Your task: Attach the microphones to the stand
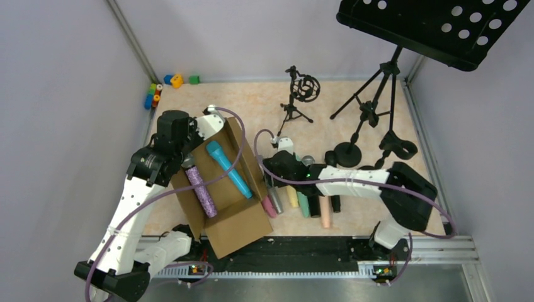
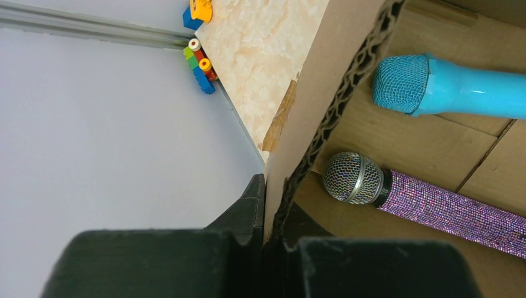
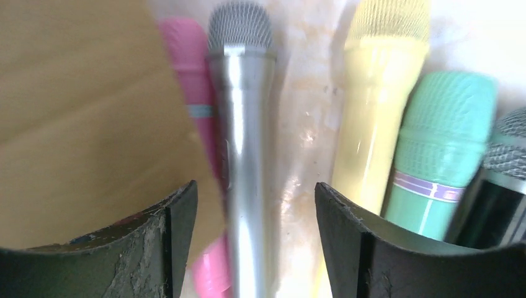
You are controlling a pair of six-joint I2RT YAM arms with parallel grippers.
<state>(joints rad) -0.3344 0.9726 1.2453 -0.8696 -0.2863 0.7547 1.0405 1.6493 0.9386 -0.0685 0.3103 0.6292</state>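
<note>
Two grippers are working at separate places on the table. The left gripper is clenching the far-left wall of the cardboard box, apparently steadying it. A blue microphone and a purple microphone are lying inside the box, side by side and apart.

The right gripper is hovering over the row of microphones lying just right of the box. Its jaws are standing released on either side of the silver microphone, with a gap showing at each finger, so nothing is being held. The pink microphone is lying against the silver one on its left. The yellow microphone and green microphone are lying to its right.

The step in hand is judged to be the setting-down of the silver microphone, and no microphone is sitting on a stand yet. The next move is calling for the jaws to leave the silver microphone and go into the box for the blue one. A carry is then following out of the box.
</note>
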